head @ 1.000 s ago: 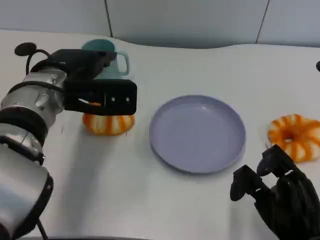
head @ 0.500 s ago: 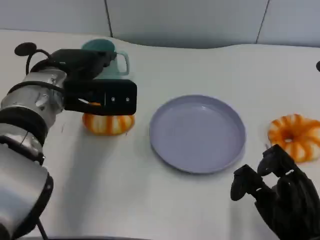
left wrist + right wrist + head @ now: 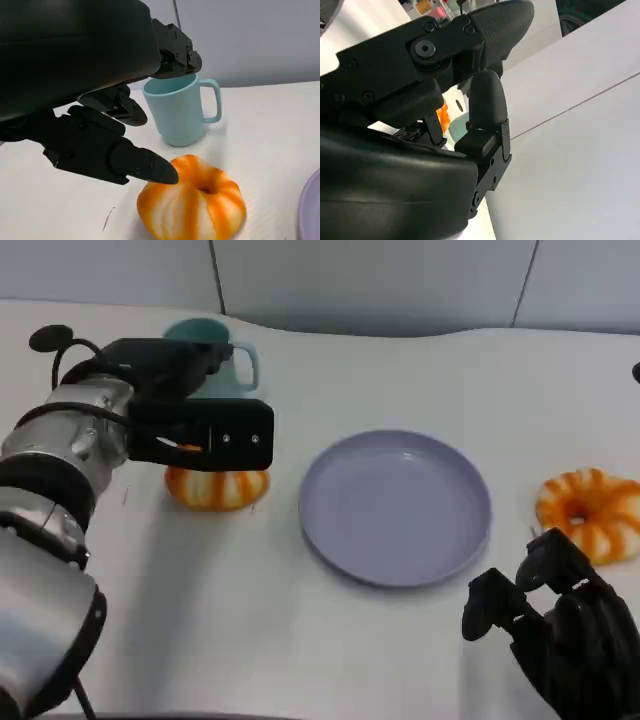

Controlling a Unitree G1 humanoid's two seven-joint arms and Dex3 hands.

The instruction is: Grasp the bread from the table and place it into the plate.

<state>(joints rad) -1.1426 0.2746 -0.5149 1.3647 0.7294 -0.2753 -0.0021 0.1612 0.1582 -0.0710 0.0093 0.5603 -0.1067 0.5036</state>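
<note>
An orange-and-white striped bread ring [image 3: 216, 488] lies on the white table, left of the lavender plate [image 3: 395, 508]. My left hand [image 3: 196, 426] hovers right over it with its fingers stretched out and holds nothing. In the left wrist view a fingertip [image 3: 150, 167] sits just above the bread [image 3: 192, 207], covering a bit of its edge. A second striped bread ring [image 3: 591, 513] lies to the right of the plate. Near the table's front right, my right hand [image 3: 558, 635] hovers with its fingers loosely bent and apart, holding nothing.
A teal mug [image 3: 217, 352] stands just behind the left bread and close to my left hand; the left wrist view shows the mug [image 3: 181, 111] upright behind the bread. The plate's rim [image 3: 313, 210] lies close beside that bread.
</note>
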